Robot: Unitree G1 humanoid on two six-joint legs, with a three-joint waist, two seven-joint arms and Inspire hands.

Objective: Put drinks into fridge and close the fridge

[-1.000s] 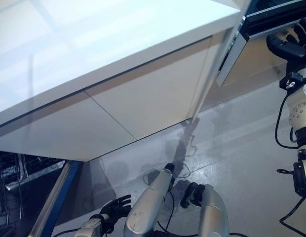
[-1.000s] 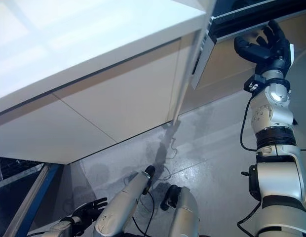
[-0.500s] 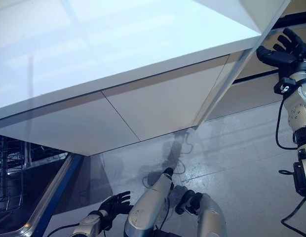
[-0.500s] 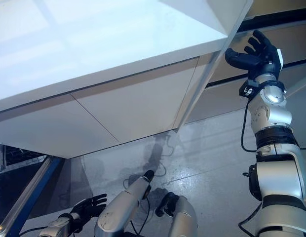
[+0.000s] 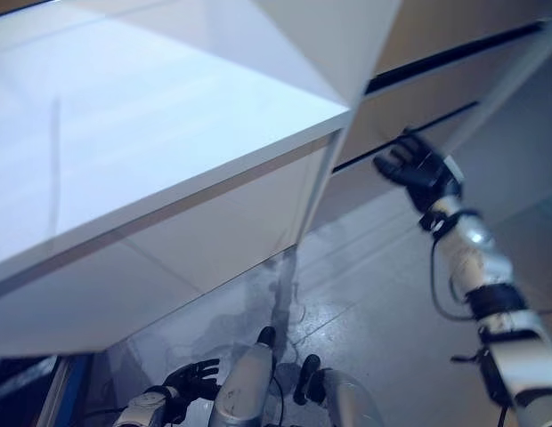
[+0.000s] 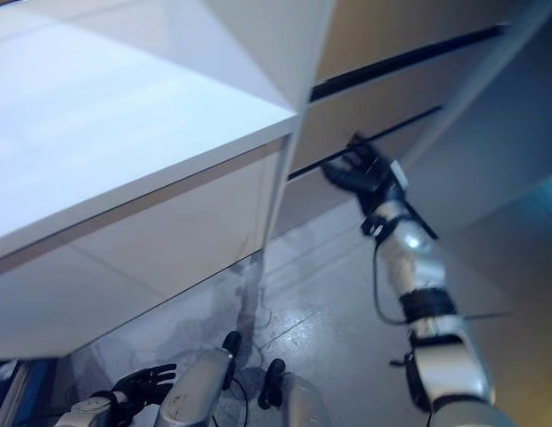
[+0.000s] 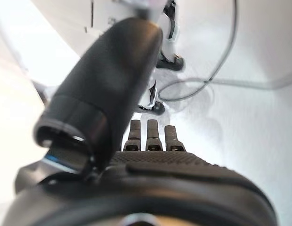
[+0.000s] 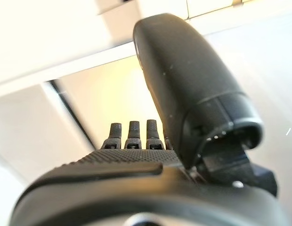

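While the left hand (image 5: 194, 381) hangs low, relaxed and empty, the right hand (image 5: 417, 165), spread and empty, reaches the beige door (image 5: 436, 84) ahead.

The counter (image 5: 125, 133) is shiny white on top, and its front panels (image 5: 231, 231) are cream with thin dark lines between them. The wall of doors (image 5: 436, 98) behind it is tan with long black gaps, and the floor (image 5: 374, 302) is pale grey with a soft shine. Both hands are black, the right hand (image 5: 414, 165) on a silver arm with dark bands and the left hand (image 5: 194, 381) low by the floor, and a blue strip (image 5: 67, 396) shows at the bottom left corner.
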